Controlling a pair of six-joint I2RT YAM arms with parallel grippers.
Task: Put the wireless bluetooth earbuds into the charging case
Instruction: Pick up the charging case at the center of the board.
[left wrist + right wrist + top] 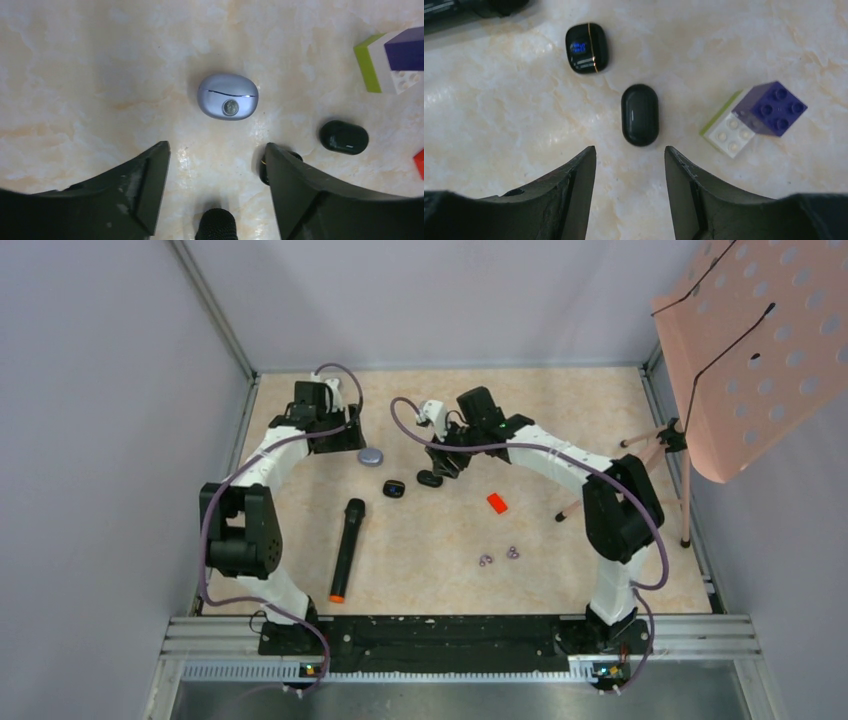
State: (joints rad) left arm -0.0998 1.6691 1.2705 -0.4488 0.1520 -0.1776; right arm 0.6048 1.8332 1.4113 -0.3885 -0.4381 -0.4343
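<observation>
**Left pincer** (216, 147): fingers stood apart, nothing between them.
**Grey case** (229, 96): shut. It lay on the table (100, 75) just beyond the left fingertips, in line with the gap, untouched.
**Right pincer** (630, 150): fingers stood apart, empty.
**Oval case** (640, 115): black, shut. It lay lengthwise just beyond the right fingertips, in line with the gap, untouched.
**Lit case** (586, 48): black with a blue display, farther out and off to one side of the oval case.
**Blocks** (754, 117): purple on white and green, near the oval case on its other side.
**Microphone** (347, 548), **red piece** (497, 503), **rings** (486, 560): nearer the bases, apart from both pincers.
</observation>
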